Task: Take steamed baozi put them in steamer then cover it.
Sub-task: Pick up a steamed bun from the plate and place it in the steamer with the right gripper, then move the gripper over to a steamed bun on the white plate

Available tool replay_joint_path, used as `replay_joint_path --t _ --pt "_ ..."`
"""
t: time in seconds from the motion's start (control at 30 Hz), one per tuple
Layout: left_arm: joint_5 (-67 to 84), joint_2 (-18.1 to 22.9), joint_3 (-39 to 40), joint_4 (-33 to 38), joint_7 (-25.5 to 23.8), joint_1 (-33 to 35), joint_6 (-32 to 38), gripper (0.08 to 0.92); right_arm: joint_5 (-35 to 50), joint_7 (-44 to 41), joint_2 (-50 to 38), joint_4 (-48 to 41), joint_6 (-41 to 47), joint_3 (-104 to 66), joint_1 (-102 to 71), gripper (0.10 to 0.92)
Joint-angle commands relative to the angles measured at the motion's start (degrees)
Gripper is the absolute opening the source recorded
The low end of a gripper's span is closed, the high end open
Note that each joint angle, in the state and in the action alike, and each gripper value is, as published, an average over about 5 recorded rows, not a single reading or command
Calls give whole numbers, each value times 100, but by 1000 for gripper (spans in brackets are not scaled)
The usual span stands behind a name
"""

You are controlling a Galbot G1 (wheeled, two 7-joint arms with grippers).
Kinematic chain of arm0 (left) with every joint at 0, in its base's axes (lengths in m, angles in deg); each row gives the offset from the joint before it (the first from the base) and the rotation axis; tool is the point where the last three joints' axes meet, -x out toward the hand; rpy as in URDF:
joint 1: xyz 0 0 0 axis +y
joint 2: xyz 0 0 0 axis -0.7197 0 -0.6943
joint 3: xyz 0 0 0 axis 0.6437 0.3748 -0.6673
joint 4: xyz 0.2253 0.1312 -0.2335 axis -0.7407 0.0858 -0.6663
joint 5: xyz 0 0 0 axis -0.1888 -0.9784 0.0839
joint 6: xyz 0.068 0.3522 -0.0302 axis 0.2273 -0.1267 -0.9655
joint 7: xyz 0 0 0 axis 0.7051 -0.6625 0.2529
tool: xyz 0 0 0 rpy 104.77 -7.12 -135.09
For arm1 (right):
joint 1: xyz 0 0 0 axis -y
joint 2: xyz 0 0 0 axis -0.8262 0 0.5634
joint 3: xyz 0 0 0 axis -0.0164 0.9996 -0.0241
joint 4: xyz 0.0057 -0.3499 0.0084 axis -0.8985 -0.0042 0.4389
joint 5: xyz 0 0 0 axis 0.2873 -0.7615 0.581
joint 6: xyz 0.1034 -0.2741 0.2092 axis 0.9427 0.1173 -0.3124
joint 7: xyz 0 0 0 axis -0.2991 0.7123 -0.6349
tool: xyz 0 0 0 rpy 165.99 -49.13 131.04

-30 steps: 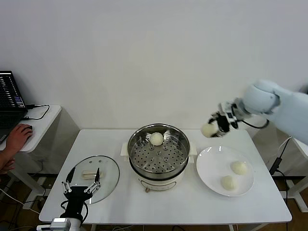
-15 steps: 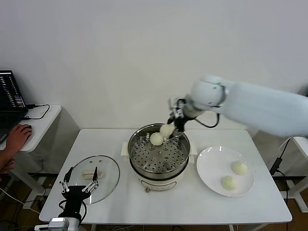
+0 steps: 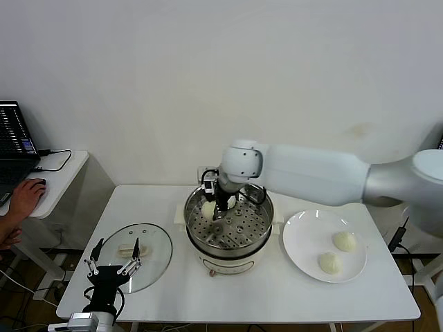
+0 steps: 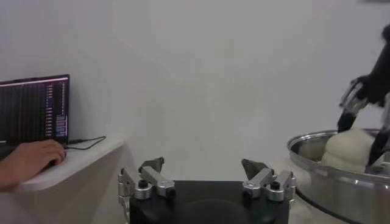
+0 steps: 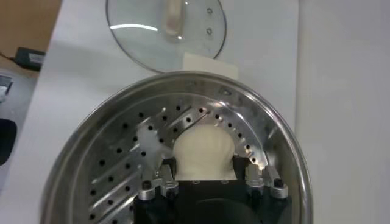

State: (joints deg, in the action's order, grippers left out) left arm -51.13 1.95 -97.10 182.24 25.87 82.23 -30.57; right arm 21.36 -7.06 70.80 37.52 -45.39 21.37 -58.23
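My right gripper [image 3: 219, 202] reaches down into the steamer [image 3: 228, 228] and is shut on a cream-white baozi [image 3: 208, 208], held low over the perforated tray on its left side. In the right wrist view the baozi [image 5: 204, 151] sits between the fingers of the right gripper [image 5: 204, 165], just above the tray [image 5: 122, 164]. A second baozi placed in the steamer earlier is hidden behind the gripper. Two more baozi [image 3: 344, 241] [image 3: 328, 263] lie on the white plate [image 3: 299, 238]. My left gripper [image 3: 113, 261] is open and empty by the glass lid [image 3: 138, 250].
The glass lid lies flat on the table left of the steamer and also shows in the right wrist view [image 5: 166, 24]. A side table [image 3: 59, 181] with a laptop [image 3: 14, 142] and a person's hand [image 3: 26, 196] stands at far left. The left wrist view shows the steamer rim [image 4: 332, 176].
My right arm has swung left from above the plate to over the steamer, carrying the baozi, and has lowered it into the left part of the tray. The left arm has hardly moved.
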Motion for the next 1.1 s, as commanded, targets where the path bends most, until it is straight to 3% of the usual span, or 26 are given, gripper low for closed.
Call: replay_joint_path --t 0.03,0.2,0.4,0.53,0.77,1.1 --pt "1 6 12 20 -1 -3 2 823 -106 105 530 -648 124 -11 -339 580" --pt "-1 12 24 42 0 4 4 823 -107 67 518 -660 125 -47 -359 604" --pt "-4 19 28 63 2 12 7 823 -141 -10 362 -537 125 -91 -240 758" --pt "-9 18 34 107 0 19 0 823 -89 -161 27 -194 124 -121 98 814" --pt "-12 -28 44 141 -5 16 -22 823 -46 -893 -1320 933 -21 90 1230 823" --pt "-23 -93 81 111 -9 -7 -34 823 -961 -1853 -3646 2180 -975 543 1956 823"
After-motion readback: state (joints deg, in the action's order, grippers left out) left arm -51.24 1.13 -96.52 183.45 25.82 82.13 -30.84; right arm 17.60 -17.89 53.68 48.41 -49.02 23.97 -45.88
